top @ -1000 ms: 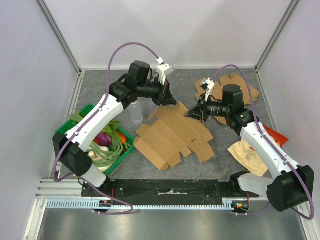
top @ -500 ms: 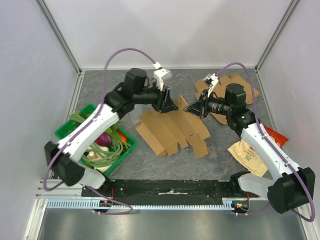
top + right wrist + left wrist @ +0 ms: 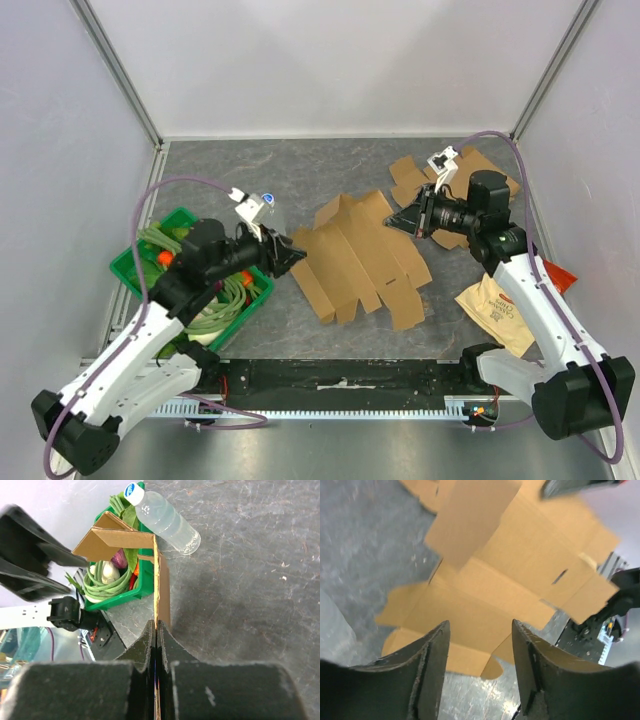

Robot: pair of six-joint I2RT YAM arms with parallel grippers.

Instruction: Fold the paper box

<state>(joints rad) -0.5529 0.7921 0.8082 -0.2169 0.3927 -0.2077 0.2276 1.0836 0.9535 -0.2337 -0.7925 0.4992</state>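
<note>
paper box [image 3: 355, 255] held up above counter [image 3: 250, 170], right of green basket [image 3: 118, 266]. my right end effector [image 3: 156, 626] pinches the flap farthest from basket, likely for creasing; left end effector [image 3: 480, 630] gapes empty beside basket.

A paper box [image 3: 365, 260] of plain brown cardboard hangs unfolded above the middle of the grey surface [image 3: 250, 170]. Its panels run side by side at a slant, marked off by crease lines, with small notched flaps along the near and far edges and a narrow slot cut in one panel [image 3: 495, 580]. Most of the sheet hangs in the air. Its far right edge is pinched in the closed right pincer [image 3: 395, 222], where one flap [image 3: 117, 542] bends away from the sheet.
</note>
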